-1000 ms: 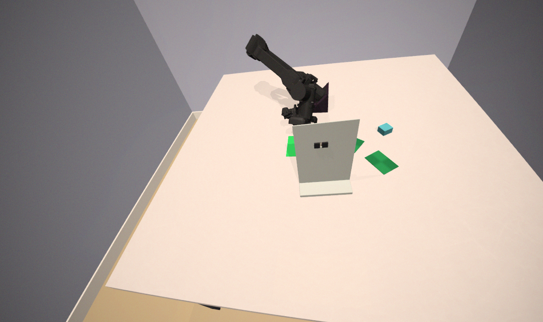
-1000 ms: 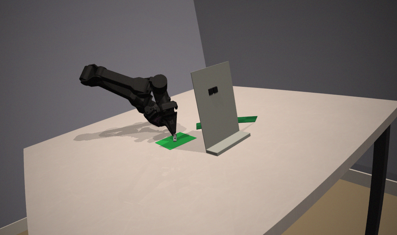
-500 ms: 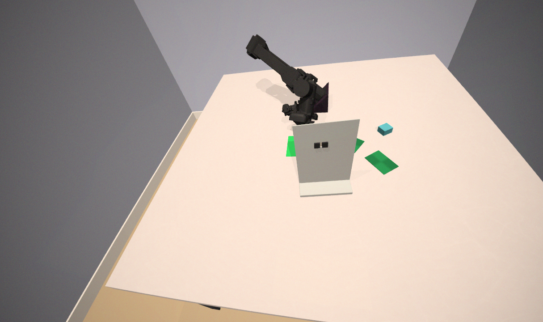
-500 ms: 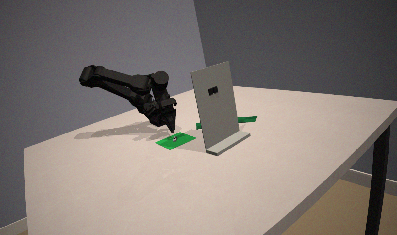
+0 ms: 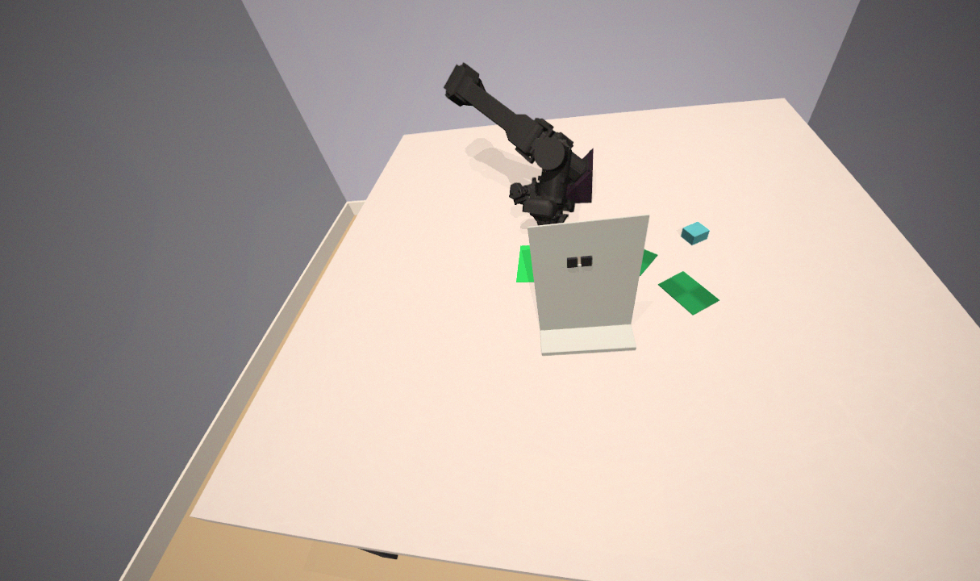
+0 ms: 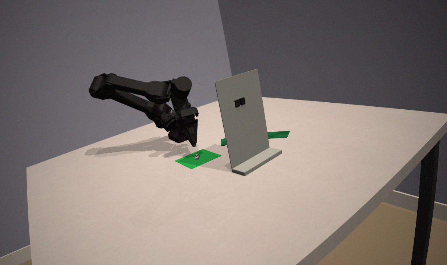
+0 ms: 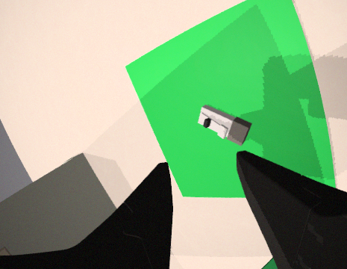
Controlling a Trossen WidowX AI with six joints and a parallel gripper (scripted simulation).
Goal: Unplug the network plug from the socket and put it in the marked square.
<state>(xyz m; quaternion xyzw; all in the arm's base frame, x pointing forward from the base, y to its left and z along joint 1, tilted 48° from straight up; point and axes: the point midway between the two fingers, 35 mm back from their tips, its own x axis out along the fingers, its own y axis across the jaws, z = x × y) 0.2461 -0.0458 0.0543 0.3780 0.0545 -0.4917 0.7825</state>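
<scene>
The small white and grey plug (image 6: 197, 156) (image 7: 236, 130) lies on the bright green square (image 6: 189, 164) (image 7: 162, 63), inside its edges. Its thin tab side shows in the wrist view. My gripper (image 6: 194, 145) (image 7: 203, 165) is open and empty, with its fingertips above the square and apart from the plug. In the wrist view the plug lies beyond the fingertips. The upright grey panel (image 5: 586, 299) (image 6: 244, 131) (image 7: 50, 198) stands beside the square, with two black blocks (image 5: 579, 261) (image 6: 239, 102) high on its face. In the top view the panel hides the gripper tips and plug.
A dark green patch (image 5: 688, 292) (image 6: 279, 134) lies on the table beyond the panel, and another green patch (image 5: 648, 261) (image 6: 223, 141) is partly hidden behind it. A teal block (image 5: 695, 232) lies farther off. The panel's foot (image 5: 586, 339) (image 6: 257, 161) sticks out on the side away from my arm.
</scene>
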